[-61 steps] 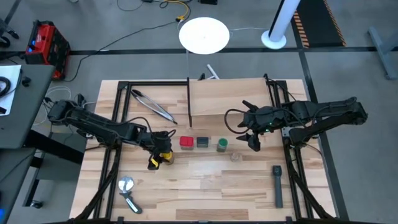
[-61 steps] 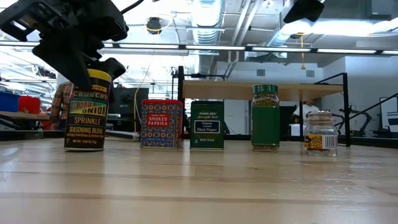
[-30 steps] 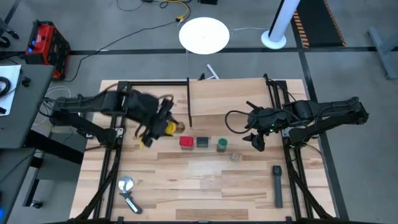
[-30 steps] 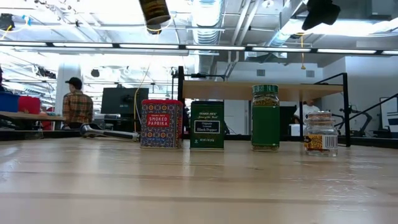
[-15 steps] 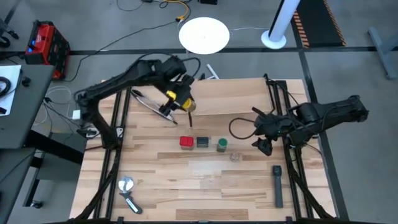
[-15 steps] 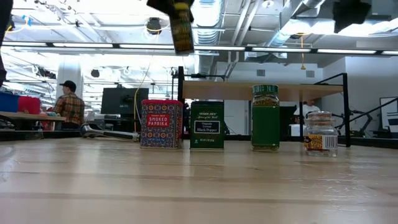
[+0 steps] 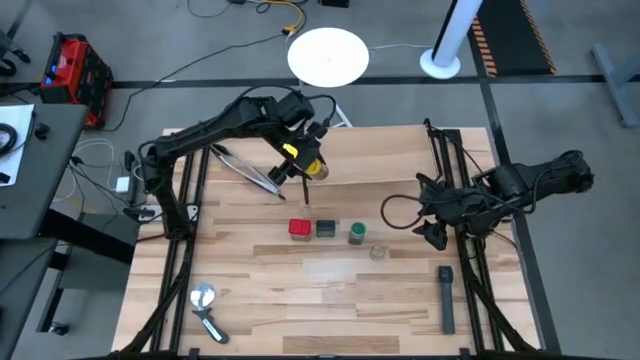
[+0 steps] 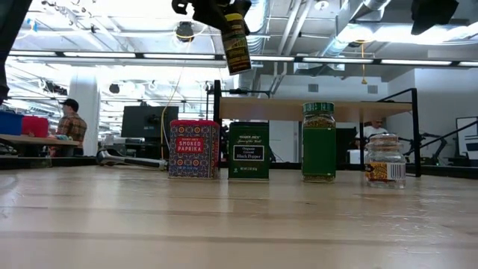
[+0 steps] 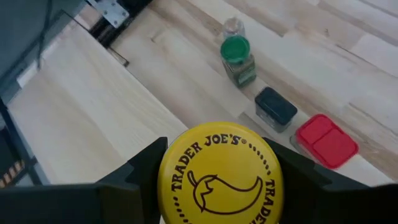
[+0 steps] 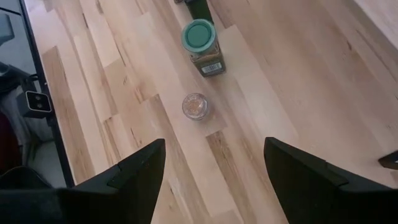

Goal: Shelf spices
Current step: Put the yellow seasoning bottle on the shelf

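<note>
My left gripper (image 7: 300, 158) is shut on the yellow round jar (image 8: 237, 43), high above the left end of the light-wood shelf (image 7: 370, 155). The red tin (image 7: 299, 229), dark tin (image 7: 326, 229), green-lidded jar (image 7: 357, 233) and small clear jar (image 7: 378, 251) stand on their bases in a row on the tabletop, in front of the shelf. My right gripper (image 10: 214, 149) hangs open in the air to the right of that row, above the table's right side, with nothing between its fingers. My left gripper pinches the yellow jar just under its lid (image 9: 217, 177), with one finger (image 9: 140, 171) on each side. The fingers come from above, pointing down. The jar hangs below them clear of everything, tilted, its bottom (image 8: 243, 67) swung toward the shelf.
Metal tongs (image 7: 250, 170) lie at the far left, beside the shelf's black upright (image 7: 303, 165). A long black tool (image 7: 446, 298) lies near the right front, and a round metal tool (image 7: 205, 303) at the left front. Bare tabletop lies in front of the row.
My left gripper has carried the yellow jar up and toward the table's far and right side, from near the tongs to above the shelf's left end; the jar has tipped. My right gripper has drifted toward the table's right edge.
</note>
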Robot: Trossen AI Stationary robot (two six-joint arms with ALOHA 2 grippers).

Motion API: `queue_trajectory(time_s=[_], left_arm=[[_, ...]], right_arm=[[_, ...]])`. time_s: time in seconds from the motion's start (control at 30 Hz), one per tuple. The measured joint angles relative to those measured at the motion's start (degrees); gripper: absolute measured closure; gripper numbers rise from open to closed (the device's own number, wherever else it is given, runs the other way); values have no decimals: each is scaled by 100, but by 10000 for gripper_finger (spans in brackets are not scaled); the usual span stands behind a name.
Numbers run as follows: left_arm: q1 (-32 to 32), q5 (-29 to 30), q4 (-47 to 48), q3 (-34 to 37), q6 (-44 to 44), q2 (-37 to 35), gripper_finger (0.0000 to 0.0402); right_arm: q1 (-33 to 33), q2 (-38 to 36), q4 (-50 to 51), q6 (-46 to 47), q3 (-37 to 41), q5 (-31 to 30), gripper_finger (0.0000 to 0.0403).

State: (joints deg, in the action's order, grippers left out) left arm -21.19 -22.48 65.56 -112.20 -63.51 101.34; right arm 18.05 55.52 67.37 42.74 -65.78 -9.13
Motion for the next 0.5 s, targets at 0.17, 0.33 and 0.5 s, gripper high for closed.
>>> queue_trajectory(time_s=[0.17,0.33,0.5], left_arm=[[-85,-15,-7,0,94,7,203],[-266,-323,-83,2,171,7,203],[-404,-474,-247,2,258,4,203]], right_arm=[[93,-4,-2,101,0,-28,126],[109,-7,-4,102,0,-34,126],[109,-6,-3,98,0,-38,126]])
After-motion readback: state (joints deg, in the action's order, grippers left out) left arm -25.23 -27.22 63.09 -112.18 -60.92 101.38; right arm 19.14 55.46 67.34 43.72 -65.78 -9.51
